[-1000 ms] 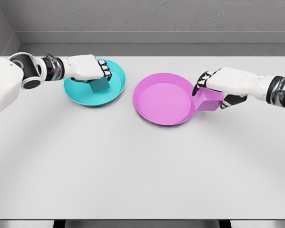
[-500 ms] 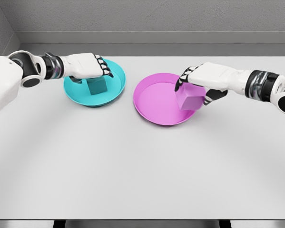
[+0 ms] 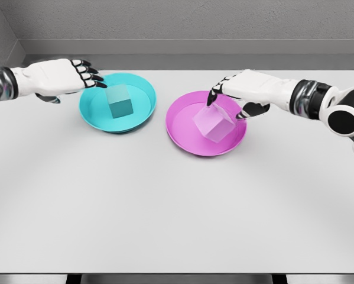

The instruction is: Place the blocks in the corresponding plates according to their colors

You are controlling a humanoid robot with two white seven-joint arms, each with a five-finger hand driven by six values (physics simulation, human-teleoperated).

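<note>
Seen from the head camera, a pale grey table (image 3: 177, 207) carries two plates set side by side toward its far edge, near each other but apart. Toward the far left sits the teal plate (image 3: 91, 112), and a teal block (image 3: 119, 100) rests upright inside it, near the middle of the dish. Right of it, around the middle of the far half of the table, lies the magenta plate (image 3: 182, 127), and a magenta block (image 3: 214, 123) sits inside it toward its right side, tilted so that one corner points down toward the near rim. The left hand (image 3: 55, 77) comes in from the left edge and hovers just off the teal plate's far left rim; its fingers are stretched out and relaxed, holding nothing, the dark fingertips reaching toward the plate without touching the block. The right hand (image 3: 244, 89) comes in from the right edge and hangs over the far right rim of the magenta plate, fingers loosely spread and pointing down, with the index tip just above the magenta block; whether it touches the block cannot be told, but the fingers do not close around it. Nothing on the blocks, plates or arms bears readable writing. Behind the table's far edge runs a grey, rough-textured wall (image 3: 188, 21), with a darker corner at the upper left.
</note>
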